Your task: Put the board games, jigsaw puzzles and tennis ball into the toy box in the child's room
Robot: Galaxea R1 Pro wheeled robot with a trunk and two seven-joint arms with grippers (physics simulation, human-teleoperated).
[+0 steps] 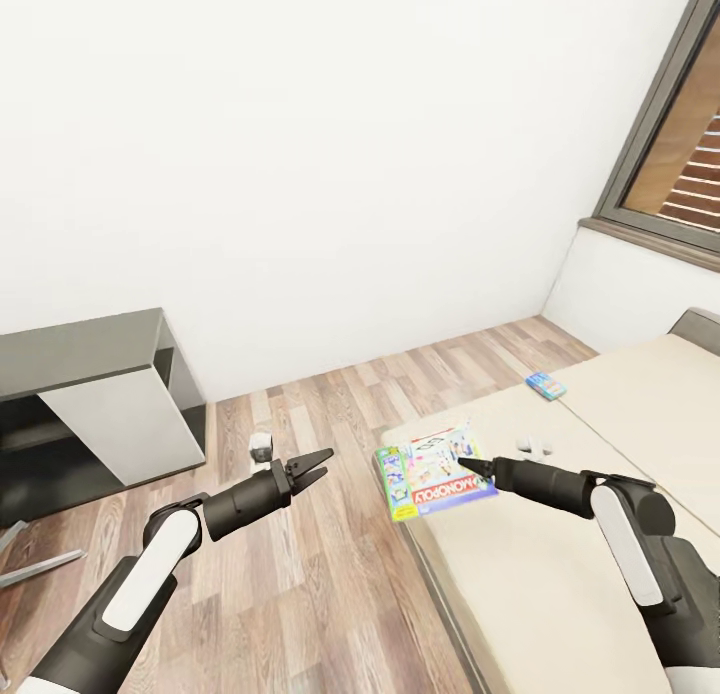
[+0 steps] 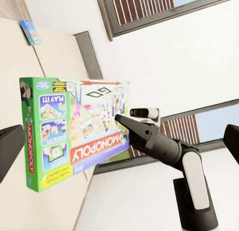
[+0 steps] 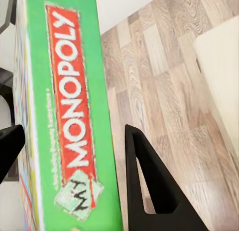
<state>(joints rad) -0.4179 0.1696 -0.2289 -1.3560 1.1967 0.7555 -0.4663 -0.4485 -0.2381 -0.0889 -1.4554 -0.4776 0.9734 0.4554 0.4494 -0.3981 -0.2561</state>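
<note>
Bed [image 1: 560, 574] corner | Monopoly box [image 1: 433, 471] flat, edge gripped between your right gripper [image 1: 468, 464] jaws | left gripper [image 1: 315, 466] spread, empty, farther off.

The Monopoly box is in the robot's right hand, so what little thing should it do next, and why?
Probably keep the right gripper closed on the Monopoly box and carry it away from the bed. The right wrist view shows the box's green edge pinched between the two fingers. The box is already held up over the corner of the bed, so the grip should stay firm while it moves. The left gripper hangs open over the floor.
</note>
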